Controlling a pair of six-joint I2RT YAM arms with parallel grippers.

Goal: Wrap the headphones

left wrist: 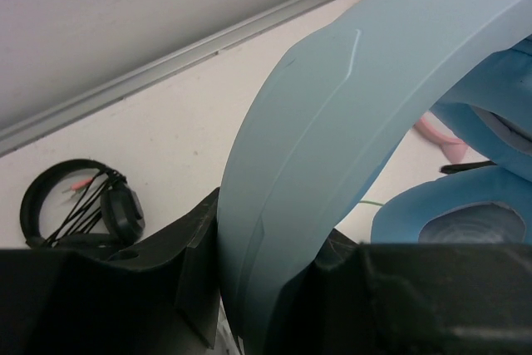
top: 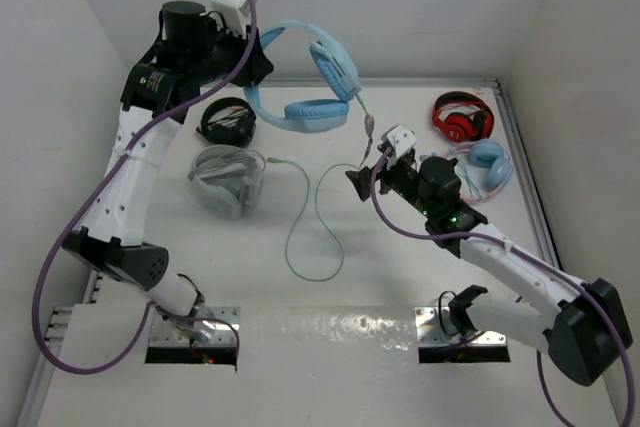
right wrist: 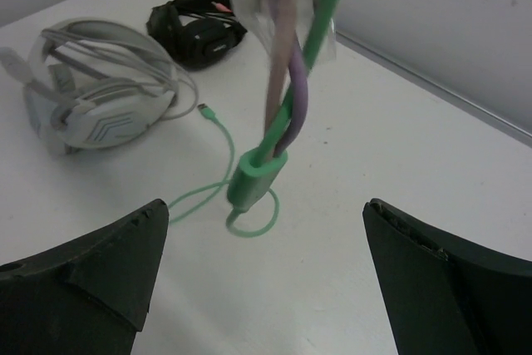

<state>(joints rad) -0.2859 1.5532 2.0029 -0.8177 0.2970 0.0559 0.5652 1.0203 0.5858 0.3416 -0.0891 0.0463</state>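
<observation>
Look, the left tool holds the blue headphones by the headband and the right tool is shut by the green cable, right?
No, the right tool is wide open, not shut: the right wrist view shows its jaws far apart by the green cable. The left tool does hold the blue headphones by the headband.

Light-blue headphones (top: 318,110) hang raised at the back, pale-green cable (top: 287,244) trailing below.

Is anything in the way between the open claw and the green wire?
Nothing visible is. The right gripper is open, and the green cable of the headphones hangs straight ahead of it, with no other thing between them.
</observation>
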